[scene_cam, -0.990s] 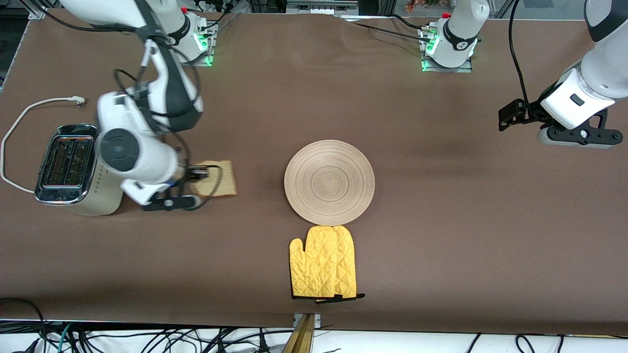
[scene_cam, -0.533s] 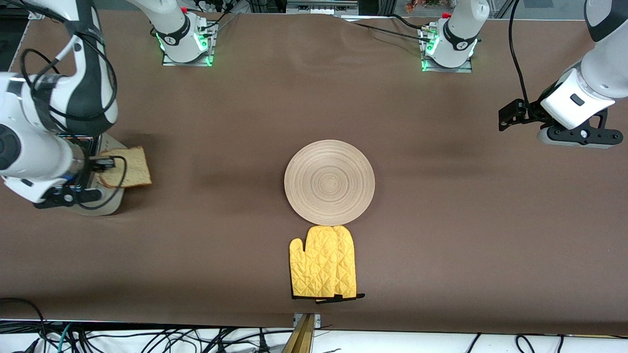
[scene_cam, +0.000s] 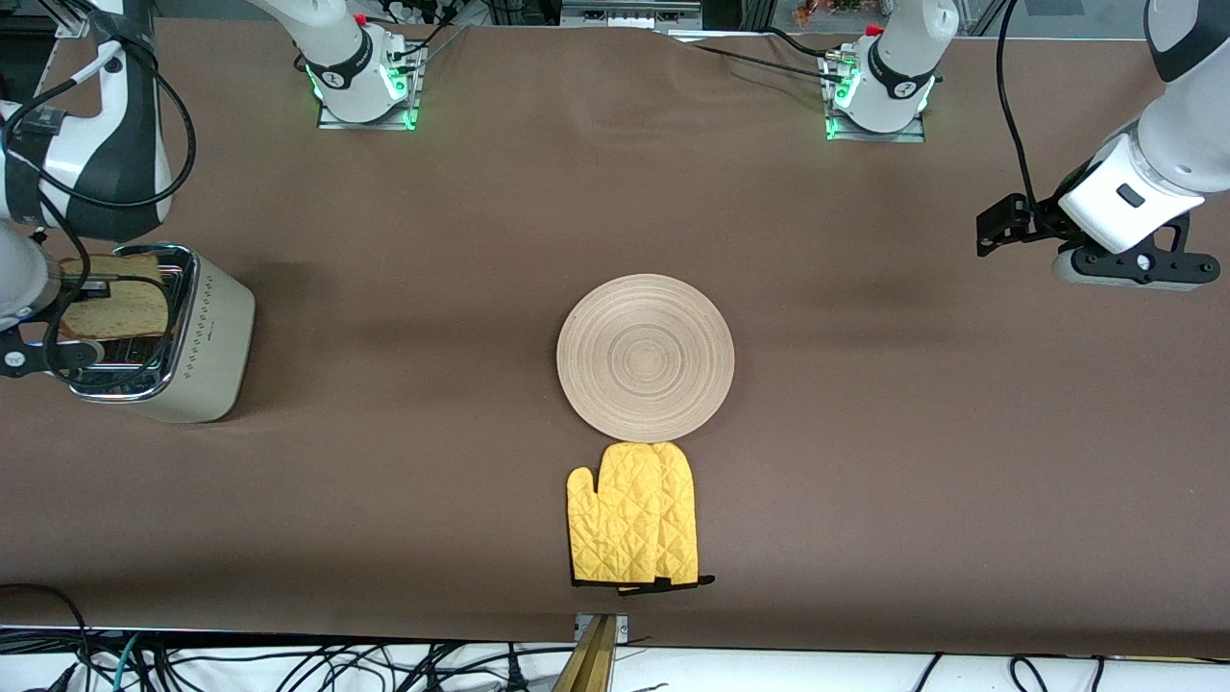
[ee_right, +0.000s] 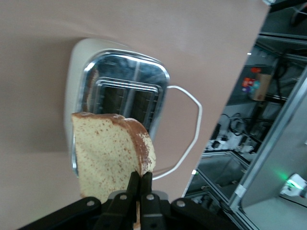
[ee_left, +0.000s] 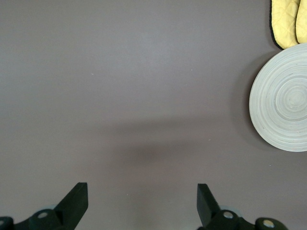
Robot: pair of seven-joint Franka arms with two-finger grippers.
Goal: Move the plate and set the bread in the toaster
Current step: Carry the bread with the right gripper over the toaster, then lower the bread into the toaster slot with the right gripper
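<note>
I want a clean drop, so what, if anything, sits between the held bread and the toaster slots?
Nothing visible. The right gripper holds the bread over the toaster, whose slots look open.

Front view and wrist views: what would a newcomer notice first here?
First, the right gripper shut on the bread, held over the toaster at the right arm's end of the table. Then the plate mid-table, with the yellow mitt nearer the front camera. The left gripper waits open above bare table.
</note>
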